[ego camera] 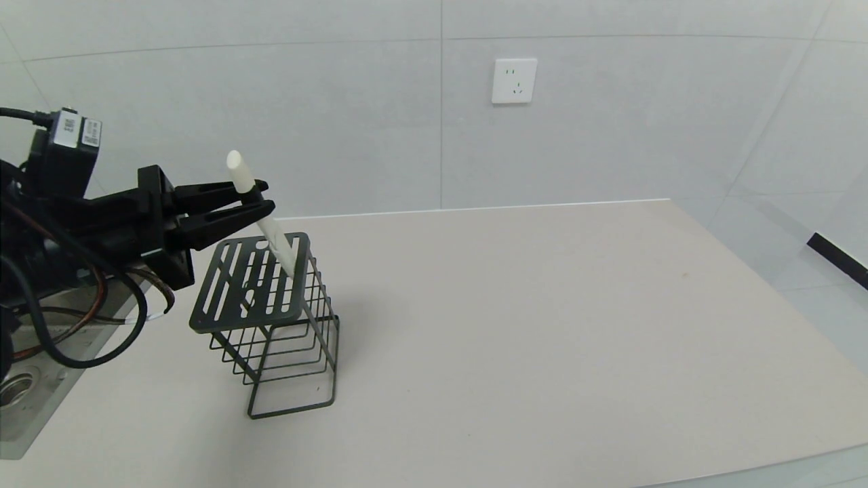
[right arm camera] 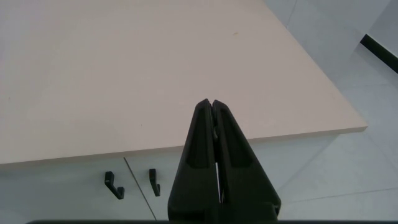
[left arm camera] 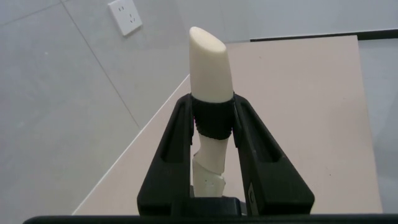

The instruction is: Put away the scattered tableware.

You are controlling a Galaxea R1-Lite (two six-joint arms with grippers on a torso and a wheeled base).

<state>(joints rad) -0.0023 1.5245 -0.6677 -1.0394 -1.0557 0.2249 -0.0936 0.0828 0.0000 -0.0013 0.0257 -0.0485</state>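
Observation:
My left gripper is shut on a cream-white utensil handle and holds it tilted above the black wire cutlery rack at the table's left. The handle's lower end passes into a slot of the rack's perforated top plate. The left wrist view has the same handle clamped between the black fingers, its blunt end pointing past them. My right gripper is shut with nothing in it, hanging over the table's front edge.
The beige tabletop stretches wide to the right of the rack. A sink with a drain lies at the left edge. A wall socket sits on the tiled wall behind. Two black hooks hang below the table's front edge.

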